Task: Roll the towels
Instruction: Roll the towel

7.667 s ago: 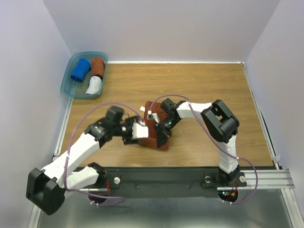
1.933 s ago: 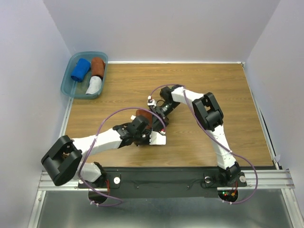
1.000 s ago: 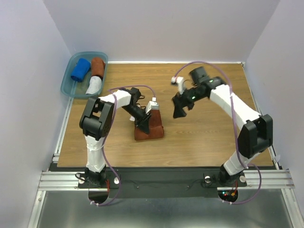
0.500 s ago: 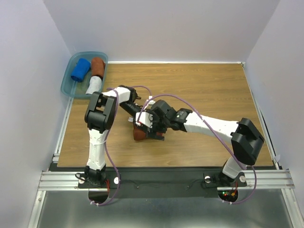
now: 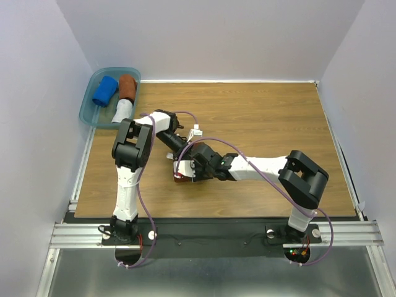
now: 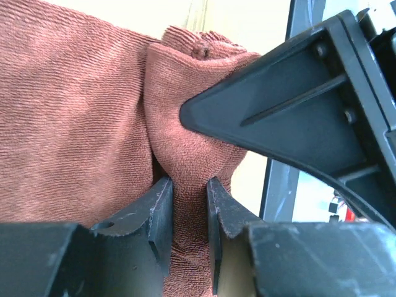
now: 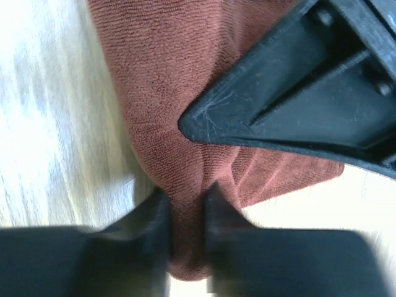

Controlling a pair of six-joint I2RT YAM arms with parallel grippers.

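The rust-brown towel (image 5: 181, 177) lies bunched on the wooden table, mostly covered by both grippers. In the left wrist view my left gripper (image 6: 189, 185) is shut on a raised fold of the brown towel (image 6: 74, 111), with the right gripper's black finger (image 6: 278, 117) pressing in from the right. My right gripper (image 7: 187, 198) is shut on another fold of the same towel (image 7: 161, 68), under the other gripper's black finger (image 7: 297, 105). From above, the left gripper (image 5: 179, 156) and the right gripper (image 5: 189, 168) meet over the towel. A light grey towel (image 5: 122, 112) lies rolled in the tub.
A translucent blue tub (image 5: 86, 109) stands at the table's far left corner, holding a blue roll (image 5: 104, 90) and a brown roll (image 5: 127, 86) beside the grey one. The right arm's elbow (image 5: 303, 179) hangs over the near right of the table.
The right arm swung in from the far right, reached the brown towel and closed its open jaws on a fold. The left gripper kept its grip on the towel.
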